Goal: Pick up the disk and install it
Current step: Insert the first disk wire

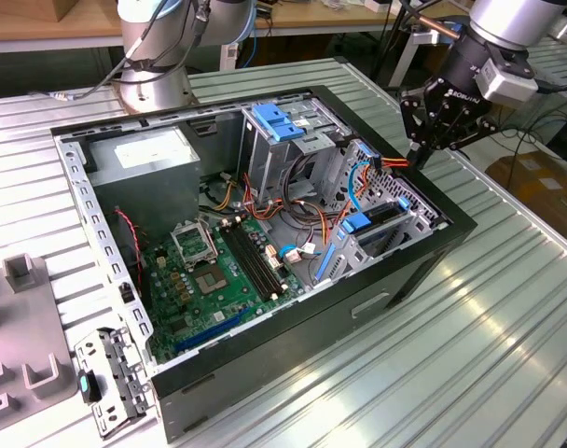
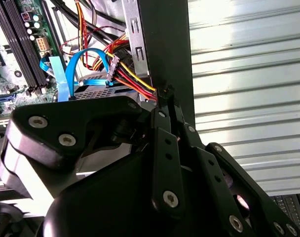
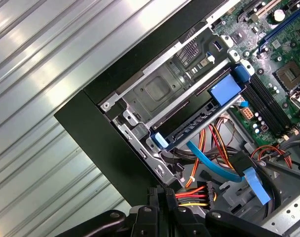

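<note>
Gripper (image 1: 423,149) hanging over case (image 1: 433,257) rim, arm reaching down steeply from exterior view's right, fingers closed on a power cable connector. Disk (image 3: 199,126) sitting slotted in drive cage (image 3: 160,94), blue rails showing.

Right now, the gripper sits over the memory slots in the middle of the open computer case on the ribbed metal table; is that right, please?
Not quite. In the exterior view, the gripper sits over the edge of the open computer case at that view's right, beside the drive cage, not over the memory slots. The case does lie on the ribbed metal table.
</note>
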Motion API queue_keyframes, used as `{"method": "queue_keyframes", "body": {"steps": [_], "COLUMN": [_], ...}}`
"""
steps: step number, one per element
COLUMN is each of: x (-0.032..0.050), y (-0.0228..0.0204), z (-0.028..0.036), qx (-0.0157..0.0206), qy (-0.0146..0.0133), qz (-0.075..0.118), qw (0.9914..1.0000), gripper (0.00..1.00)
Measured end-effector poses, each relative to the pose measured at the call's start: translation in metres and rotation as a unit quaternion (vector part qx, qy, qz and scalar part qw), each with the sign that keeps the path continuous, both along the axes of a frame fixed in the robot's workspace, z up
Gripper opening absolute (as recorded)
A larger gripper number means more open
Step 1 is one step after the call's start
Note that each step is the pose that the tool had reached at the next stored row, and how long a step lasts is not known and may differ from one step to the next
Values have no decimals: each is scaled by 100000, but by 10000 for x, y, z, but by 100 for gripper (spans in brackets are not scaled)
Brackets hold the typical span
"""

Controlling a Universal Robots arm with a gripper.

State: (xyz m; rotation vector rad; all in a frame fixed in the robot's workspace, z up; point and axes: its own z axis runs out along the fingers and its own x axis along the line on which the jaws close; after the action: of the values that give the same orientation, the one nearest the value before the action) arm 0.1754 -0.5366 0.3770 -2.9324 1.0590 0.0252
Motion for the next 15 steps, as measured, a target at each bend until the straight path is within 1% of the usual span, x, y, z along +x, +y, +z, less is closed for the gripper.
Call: {"method": "queue_keyframes", "body": {"steps": [3,7,8,10,12,14,15], "x": [-1,-32,-33,-35,-57,-118,-127], "y": [0,0,0,0,1,0,0], "z": [-1,0,0,-1,-1,-1,-2], "qx": [7,4,2,-2,-3,0,5], "qy": [-1,0,0,1,0,-2,1], "qz": [-4,-40,-604,-2911,-3377,-3457,-3574], "qw": [100000,100000,99998,99958,99943,99940,99936], "gripper": [17,17,17,17,17,17,17]}}
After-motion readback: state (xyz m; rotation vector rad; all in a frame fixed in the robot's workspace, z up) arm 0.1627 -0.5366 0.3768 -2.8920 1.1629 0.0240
